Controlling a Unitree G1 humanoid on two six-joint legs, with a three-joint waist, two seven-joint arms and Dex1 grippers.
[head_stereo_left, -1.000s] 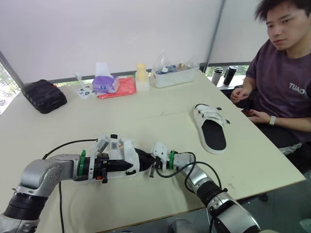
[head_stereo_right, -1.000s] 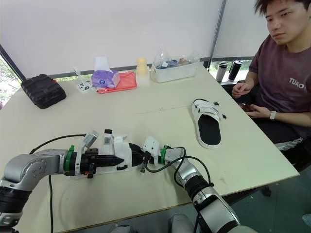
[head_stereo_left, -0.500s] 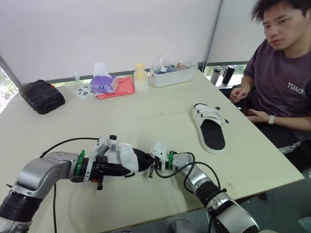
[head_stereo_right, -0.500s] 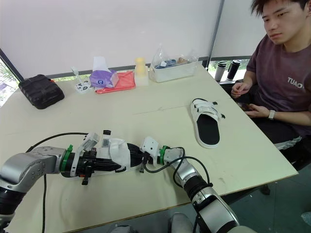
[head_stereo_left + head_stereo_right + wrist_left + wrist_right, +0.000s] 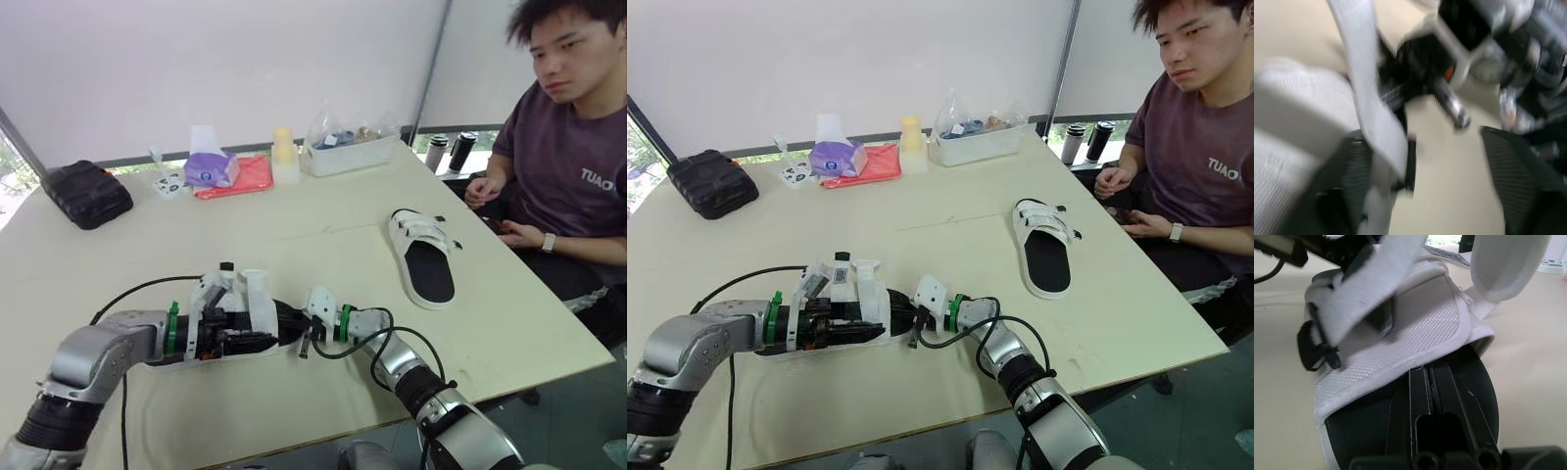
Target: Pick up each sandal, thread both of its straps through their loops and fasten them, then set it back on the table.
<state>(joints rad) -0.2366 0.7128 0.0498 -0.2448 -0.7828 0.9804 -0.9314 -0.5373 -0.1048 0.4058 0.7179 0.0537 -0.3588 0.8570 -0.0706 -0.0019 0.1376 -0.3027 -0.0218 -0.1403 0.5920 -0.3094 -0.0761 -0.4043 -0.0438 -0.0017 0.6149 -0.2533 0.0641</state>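
Your left gripper (image 5: 253, 338) slid closer, fingers apart, beside the raised strap (image 5: 258, 292). Your right gripper (image 5: 301, 330) pinched the sandal (image 5: 1400, 328), lying sideways between them, lower left.

The two head views look forward and down across the table (image 5: 323, 235) from slightly offset spots, sharing the near sandal (image 5: 877, 308) at lower centre and the seated person (image 5: 573, 186) at upper right. The left wrist view sits hard against a white strap (image 5: 1369, 88); the right wrist view looks, equally close, along that sandal's dark footbed (image 5: 1476, 387).
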